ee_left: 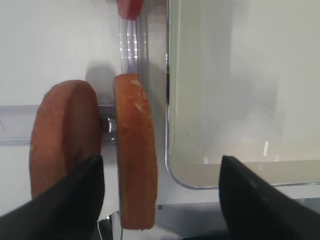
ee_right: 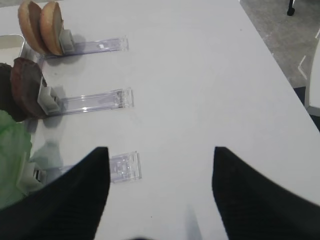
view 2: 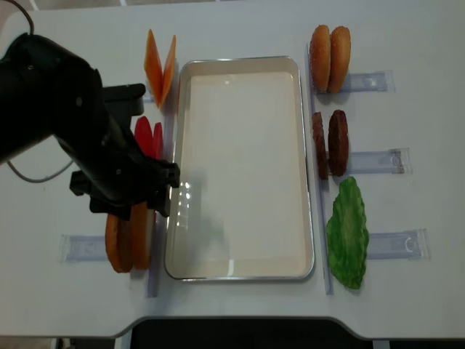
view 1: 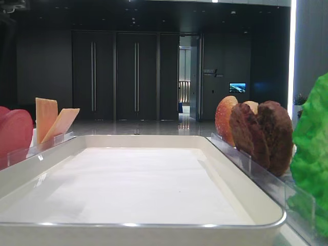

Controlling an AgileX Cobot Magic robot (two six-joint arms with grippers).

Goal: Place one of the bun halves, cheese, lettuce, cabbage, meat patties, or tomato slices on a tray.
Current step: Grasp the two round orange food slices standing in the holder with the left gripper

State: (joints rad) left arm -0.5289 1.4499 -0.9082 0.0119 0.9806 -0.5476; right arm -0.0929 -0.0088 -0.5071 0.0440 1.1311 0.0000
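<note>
The white tray point(view 2: 240, 167) lies mid-table with only its paper liner in it. Two bun halves point(ee_left: 135, 160) stand on edge in a holder by its near left corner. My left gripper point(ee_left: 160, 160) is open and straddles the inner bun half without touching it, its left finger in front of the outer half point(ee_left: 62, 135). The left arm point(view 2: 94, 145) hides the gripper from above. My right gripper point(ee_right: 160, 150) is open over bare table beside the lettuce point(ee_right: 12, 150), meat patties point(ee_right: 25, 87) and other bun halves point(ee_right: 45, 22). Cheese point(view 2: 160, 65) and tomato slices point(view 2: 149, 138) stand left of the tray. No cabbage is in view.
Clear plastic holders point(ee_right: 95, 102) stick out from the food on the right side of the table. The table's right edge point(ee_right: 280, 75) runs close to the right gripper, with grey floor beyond. A dark cable point(view 2: 22, 171) trails left of the arm.
</note>
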